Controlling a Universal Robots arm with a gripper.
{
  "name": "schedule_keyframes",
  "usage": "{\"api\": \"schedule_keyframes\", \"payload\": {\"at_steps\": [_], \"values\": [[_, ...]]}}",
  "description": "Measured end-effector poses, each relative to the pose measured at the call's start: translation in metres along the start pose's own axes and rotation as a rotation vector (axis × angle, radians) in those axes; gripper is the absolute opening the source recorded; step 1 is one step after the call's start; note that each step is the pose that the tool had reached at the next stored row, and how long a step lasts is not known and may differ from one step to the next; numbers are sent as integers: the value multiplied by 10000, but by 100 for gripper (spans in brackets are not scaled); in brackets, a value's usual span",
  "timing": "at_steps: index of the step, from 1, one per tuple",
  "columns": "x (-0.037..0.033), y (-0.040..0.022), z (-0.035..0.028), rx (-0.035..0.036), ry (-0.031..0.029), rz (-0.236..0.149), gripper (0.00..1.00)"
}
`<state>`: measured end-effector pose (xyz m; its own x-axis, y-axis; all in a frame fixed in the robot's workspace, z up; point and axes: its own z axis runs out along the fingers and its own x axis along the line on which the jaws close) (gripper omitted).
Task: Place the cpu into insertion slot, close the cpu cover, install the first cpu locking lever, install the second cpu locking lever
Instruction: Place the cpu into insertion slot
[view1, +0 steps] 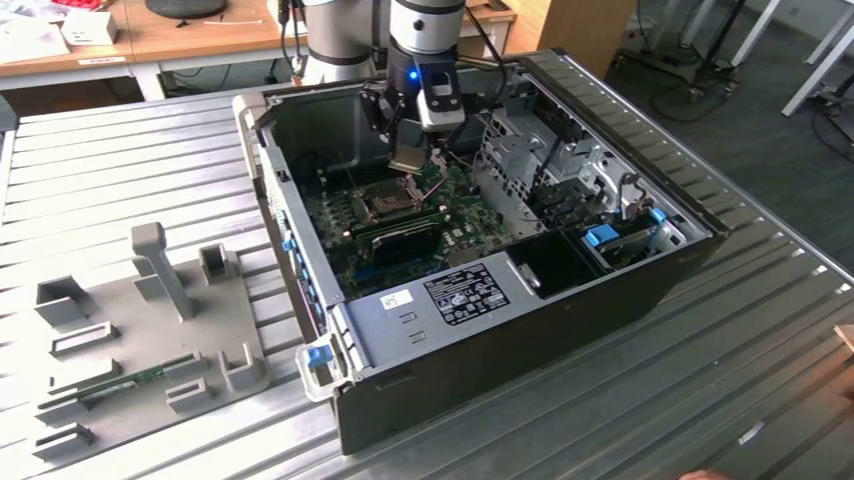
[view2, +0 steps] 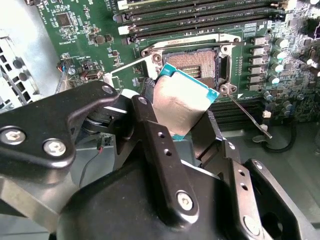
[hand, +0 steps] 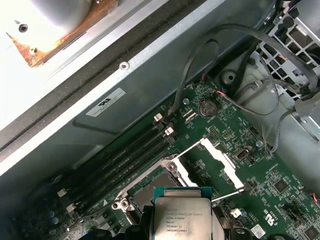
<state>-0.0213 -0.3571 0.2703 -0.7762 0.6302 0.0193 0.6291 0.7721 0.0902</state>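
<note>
Tower first: big black open computer tower (view1: 534, 390) lies on its side on slatted metal table (view1: 120, 170), w/ green circuit board (view1: 400, 235) on its floor. Mid-board, just beside long black memory slots (view2: 200, 22), the square dark silver-rimmed insertion slot (view2: 197, 62) lies bare, its thin silver cpu cover (hand: 222, 162) frame swung up off it. Black two-finger gripper (view2: 175, 114) pinches small silver-grey square cpu (view2: 182, 102) by opp. edges. Chip is tilted and hangs clear above one slot corner. Slot sits below & just beyond chip's free edge.
</note>
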Motion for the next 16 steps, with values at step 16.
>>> {"api": "schedule_keyframes", "payload": {"at_steps": [16], "values": [[-1,-2,19,-43,-226,2473,54]]}}
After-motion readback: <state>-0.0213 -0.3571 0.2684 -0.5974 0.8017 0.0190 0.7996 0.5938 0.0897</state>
